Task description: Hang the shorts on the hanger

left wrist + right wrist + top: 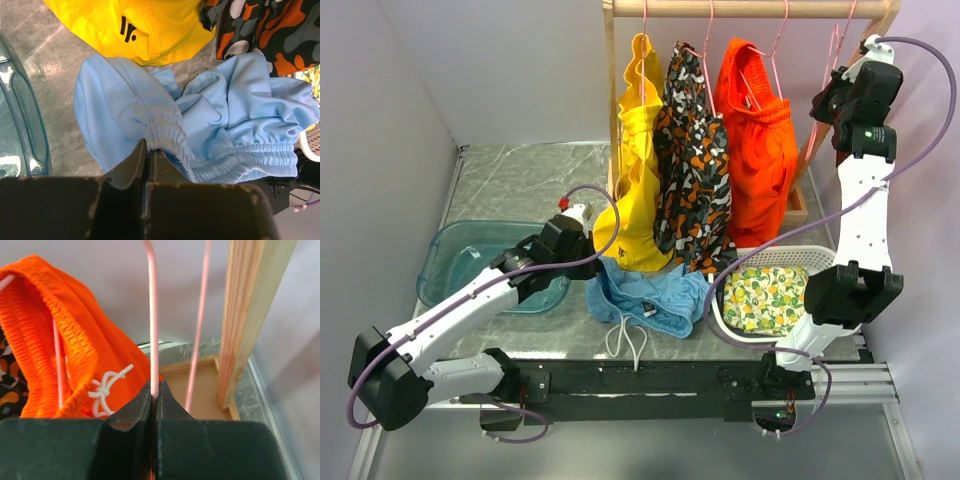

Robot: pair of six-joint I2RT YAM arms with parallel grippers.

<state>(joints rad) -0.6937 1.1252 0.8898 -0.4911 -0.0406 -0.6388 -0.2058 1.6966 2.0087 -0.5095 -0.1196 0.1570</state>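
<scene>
- The left end effector (148, 149) is seen clamped shut on the shorts (225, 115), and a fold of the gathered elastic waistband is pinched right at its tips.
- The shorts are found crumpled on the counter (520, 180), just below the hanging garments, between a teal tub (448, 240) and a white basket (790, 254).
- The right end effector (154, 391) is raised high by the wooden rack (750, 8) and closed narrowly on one thin pink wire of the hanger (151, 315). A second pink wire is seen just beside it.
- The shorts and the hanger are kept well apart, one low at the middle and one up at the far right.
- The tub is seen beside the left arm, and what it holds cannot be told.
- A lemon-print cloth (765, 300) is held in the basket.
- The shorts are shown as plain light-blue mesh-like fabric, bunched in soft folds. Their white drawstring (628, 340) is trailed toward the counter's near edge.
- Orange shorts (755, 140), a patterned garment (692, 170) and a yellow garment (635, 200) are hung on the rack.
</scene>
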